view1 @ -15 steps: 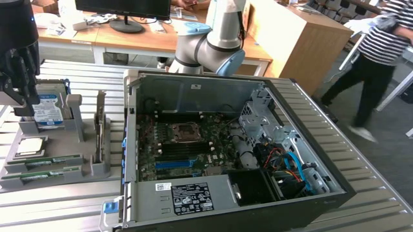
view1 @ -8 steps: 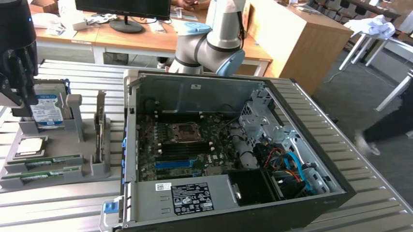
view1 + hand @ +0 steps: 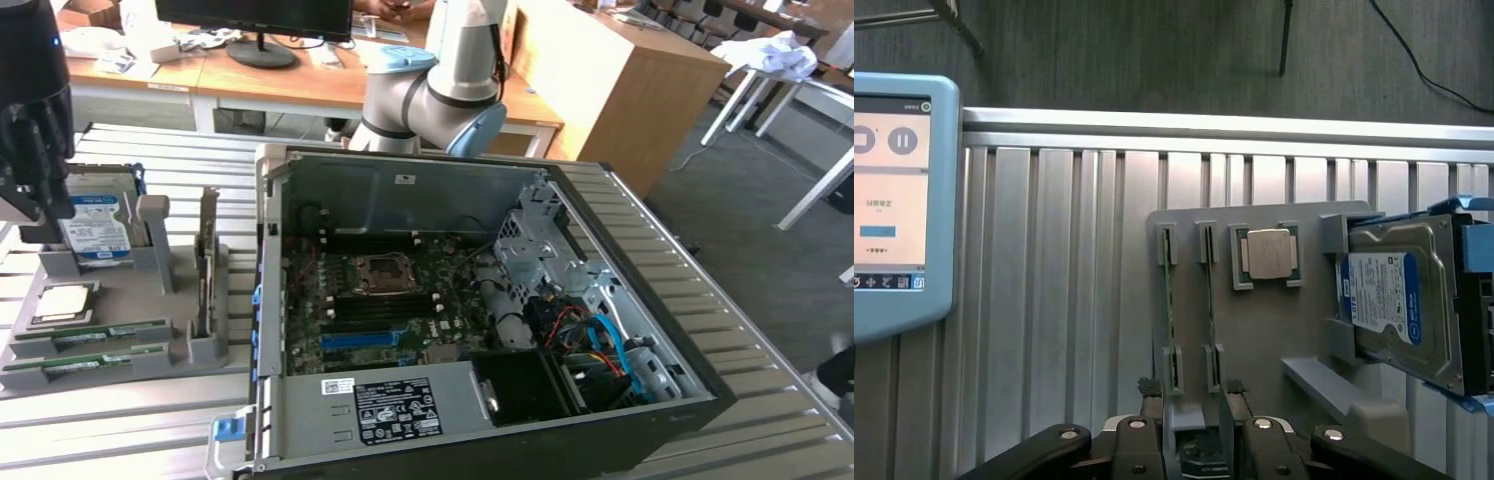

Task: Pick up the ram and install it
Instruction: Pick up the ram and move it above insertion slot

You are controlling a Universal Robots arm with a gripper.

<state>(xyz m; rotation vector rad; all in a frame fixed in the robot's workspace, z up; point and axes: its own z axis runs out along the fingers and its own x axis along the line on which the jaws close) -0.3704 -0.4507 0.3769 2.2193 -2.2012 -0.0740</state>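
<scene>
The pincer (image 3: 1192, 418) hangs above the grey holder (image 3: 200, 350) on the slatted metal desk (image 3: 147, 420), with its fingers (image 3: 1154, 415) apart and nothing between them. The ram (image 3: 91, 335) lies untouched in a slot of this holder, with a second stick (image 3: 80, 364) just beside it. The same holder carries a processor chip (image 3: 1269, 253) and a hard drive (image 3: 1399, 300). The open computer case (image 3: 641, 330) stands at the exterior view's right of the holder.

Wooden desks (image 3: 287, 85) with a monitor (image 3: 254, 14) cross the upper left; grey floor (image 3: 747, 230) fills the right.
</scene>
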